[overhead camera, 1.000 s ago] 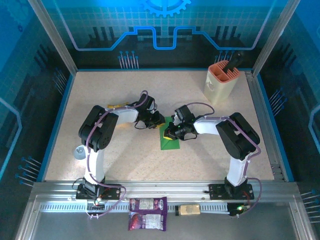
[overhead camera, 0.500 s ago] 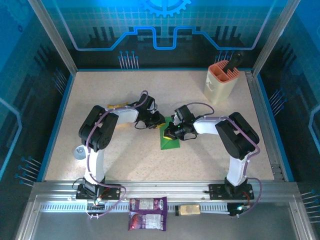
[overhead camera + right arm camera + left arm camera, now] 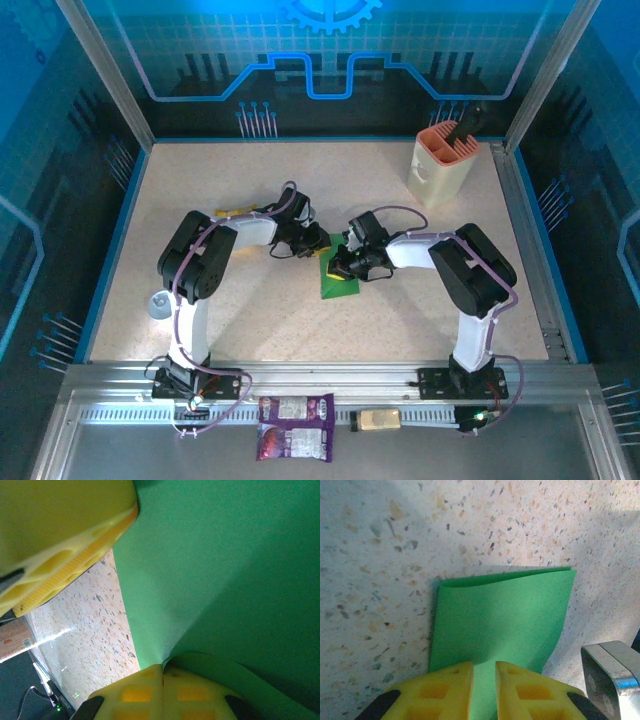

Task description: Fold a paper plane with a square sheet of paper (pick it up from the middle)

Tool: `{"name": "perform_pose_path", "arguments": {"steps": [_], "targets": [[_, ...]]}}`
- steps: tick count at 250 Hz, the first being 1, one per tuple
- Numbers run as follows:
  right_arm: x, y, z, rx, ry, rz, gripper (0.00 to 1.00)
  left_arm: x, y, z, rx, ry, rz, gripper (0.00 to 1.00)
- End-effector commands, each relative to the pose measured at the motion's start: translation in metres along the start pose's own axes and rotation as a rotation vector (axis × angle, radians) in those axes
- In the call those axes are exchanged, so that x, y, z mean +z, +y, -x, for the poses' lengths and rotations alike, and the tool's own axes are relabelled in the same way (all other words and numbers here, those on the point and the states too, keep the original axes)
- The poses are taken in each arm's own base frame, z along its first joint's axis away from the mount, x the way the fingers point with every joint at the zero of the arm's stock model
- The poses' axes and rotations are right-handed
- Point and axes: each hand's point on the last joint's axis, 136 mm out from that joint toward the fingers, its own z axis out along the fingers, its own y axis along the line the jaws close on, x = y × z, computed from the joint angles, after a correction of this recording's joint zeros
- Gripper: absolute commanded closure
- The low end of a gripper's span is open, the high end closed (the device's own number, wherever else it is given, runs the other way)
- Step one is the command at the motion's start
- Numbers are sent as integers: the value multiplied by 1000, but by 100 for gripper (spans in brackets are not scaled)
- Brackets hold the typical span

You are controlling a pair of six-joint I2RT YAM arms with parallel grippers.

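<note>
right gripper (image 3: 162,672) held still | square sheet of paper (image 3: 505,620) green, folded double

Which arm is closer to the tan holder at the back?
Right. The right arm bends in front of the holder, on its side; the left arm is beyond the green paper.

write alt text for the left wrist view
A folded sheet of green paper lies on a speckled table, its surface showing between the two yellow fingertips of the left gripper, which stand slightly apart. A metal part shows at the lower right.
</note>
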Motion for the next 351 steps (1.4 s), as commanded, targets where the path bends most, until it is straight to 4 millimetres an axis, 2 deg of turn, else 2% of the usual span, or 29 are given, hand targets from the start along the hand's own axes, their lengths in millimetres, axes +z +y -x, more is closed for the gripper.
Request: {"name": "perform_pose_path", "arguments": {"steps": [1,67,153,197,232,259,301,351], "targets": [[6,-8,-4,6,4,-37,94,15,27,-19,-34,63,81,79],[0,-3,-3,-3,-11,-27,94,14,30,-19,-38,55,94,79],[2,-9,-4,2,-7,-46,94,14,33,-18,-45,49,110,79],[6,-18,-7,21,11,-74,92,7,20,-13,-37,35,82,79],[7,-26,-10,35,22,-103,86,-16,-5,0,-42,-37,51,78],[8,-30,-12,43,28,-117,78,-43,-12,16,-81,-139,51,76],[10,-31,-13,51,37,-117,68,-78,-8,26,-118,-241,51,74],[11,-34,-14,48,42,-126,62,-98,0,14,-124,-265,43,73]]}}
